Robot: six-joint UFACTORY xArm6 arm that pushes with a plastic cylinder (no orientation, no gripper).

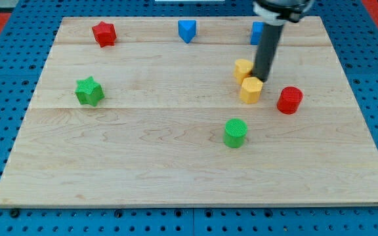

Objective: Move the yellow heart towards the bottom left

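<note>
Two yellow blocks sit right of the board's middle. The upper one looks like the yellow heart. The lower one looks like a hexagon, and the two nearly touch. My dark rod comes down from the view's top right. My tip is just right of the yellow heart and at the upper right edge of the yellow hexagon, touching or almost touching both.
A red cylinder lies right of the yellow hexagon. A green cylinder lies below it. A green star is at the left, a red star at the top left, and a blue triangle at the top middle. A blue block is partly hidden behind the rod.
</note>
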